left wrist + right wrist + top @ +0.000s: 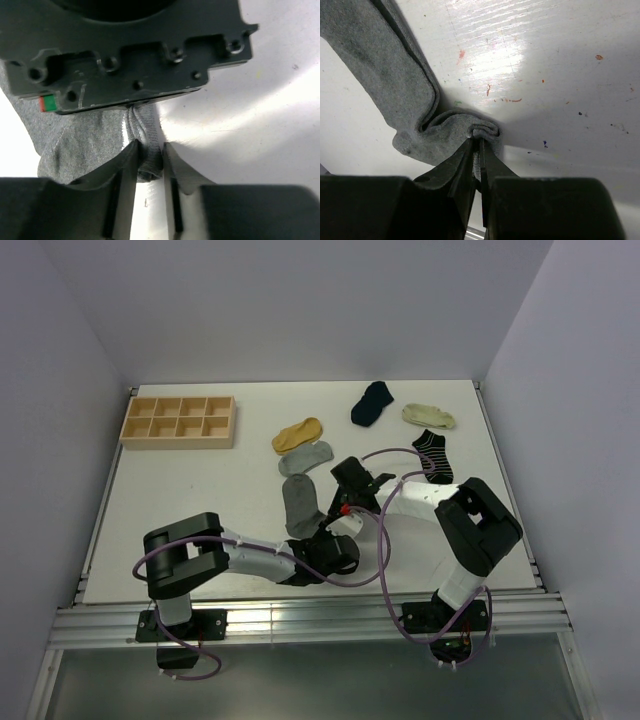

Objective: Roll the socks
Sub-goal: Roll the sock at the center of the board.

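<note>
Six socks lay on the table [200,500]: the dark grey sock [300,505] at front centre, with the yellow sock [297,433], light grey sock [305,457], navy sock [371,402], cream sock [428,416] and striped sock [433,455] behind it. Both arms bent inward, the left gripper [149,155] still closing and the right gripper [477,145] pinching a fold at its near end.

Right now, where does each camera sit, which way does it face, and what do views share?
Top external: above and behind the bases, looking down on the table; both arms show.
Left wrist: on the left arm, looking down its fingers; left gripper is closing on the dark grey sock.
Right wrist: likewise; right gripper pinches the same sock's fold.
Shared: that sock, in all three.
</note>
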